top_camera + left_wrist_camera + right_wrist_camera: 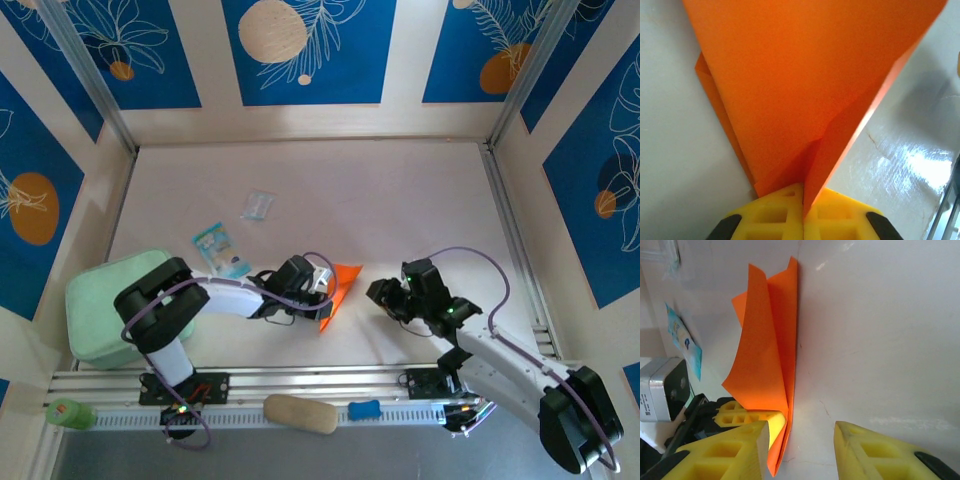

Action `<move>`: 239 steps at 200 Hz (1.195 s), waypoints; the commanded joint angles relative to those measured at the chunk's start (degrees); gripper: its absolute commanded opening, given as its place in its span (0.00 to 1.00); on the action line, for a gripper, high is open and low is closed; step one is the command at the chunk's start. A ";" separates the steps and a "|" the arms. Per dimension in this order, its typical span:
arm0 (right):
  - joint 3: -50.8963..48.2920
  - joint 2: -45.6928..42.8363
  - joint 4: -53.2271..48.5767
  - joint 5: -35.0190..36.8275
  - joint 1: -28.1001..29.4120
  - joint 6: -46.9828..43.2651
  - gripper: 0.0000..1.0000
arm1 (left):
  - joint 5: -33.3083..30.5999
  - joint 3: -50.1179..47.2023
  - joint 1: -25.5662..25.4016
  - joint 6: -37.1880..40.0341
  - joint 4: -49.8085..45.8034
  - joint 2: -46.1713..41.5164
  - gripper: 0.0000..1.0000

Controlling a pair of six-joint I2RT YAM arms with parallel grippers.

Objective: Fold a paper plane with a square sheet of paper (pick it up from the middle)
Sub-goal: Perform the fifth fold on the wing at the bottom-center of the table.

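The pale table [400, 190] stretches away ahead of both grippers, and the mint green pad [95, 310] lies on it well off to the outer side of the left gripper [326, 292], back beside that arm's base. The square sheet of paper [342, 285] is plain bright orange and creased into a pointed wedge of two layers that splay apart, one flap curling free. It stands on edge between the two grippers, its narrow end at the left gripper and its wide end fanning out away from those fingertips. In the left wrist view the left gripper [803, 200] is pressed together, its yellow fingers [772, 212] pinching the square sheet of paper [800, 90] right where the layers meet. In the right wrist view the right gripper [800, 440] is spread, its jaws standing apart over bare table; the square sheet of paper [767, 355] rises just beside its left-hand finger, and whether the two touch cannot be told. A tan oblong [300, 413] lies at the near rail, behind the left gripper. The blue-and-white packet [220, 250] lies flat well behind the left gripper, beyond that arm's forearm; its print is too small to read. The clear wrapper [258, 206] lies just past the packet, farther from the gripper; what it holds cannot be told. A small blue piece [365, 409] sits on the rail beside the tan oblong
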 commanded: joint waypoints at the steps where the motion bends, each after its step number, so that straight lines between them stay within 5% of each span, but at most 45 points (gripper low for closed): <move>1: 1.67 2.24 2.82 -0.78 1.24 -3.51 0.38 | 0.51 -1.34 0.96 -0.99 -1.45 2.45 0.05; 239: 6.10 15.10 10.77 -9.19 1.56 -8.12 0.25 | 3.92 -3.53 3.86 -4.05 4.92 4.31 0.03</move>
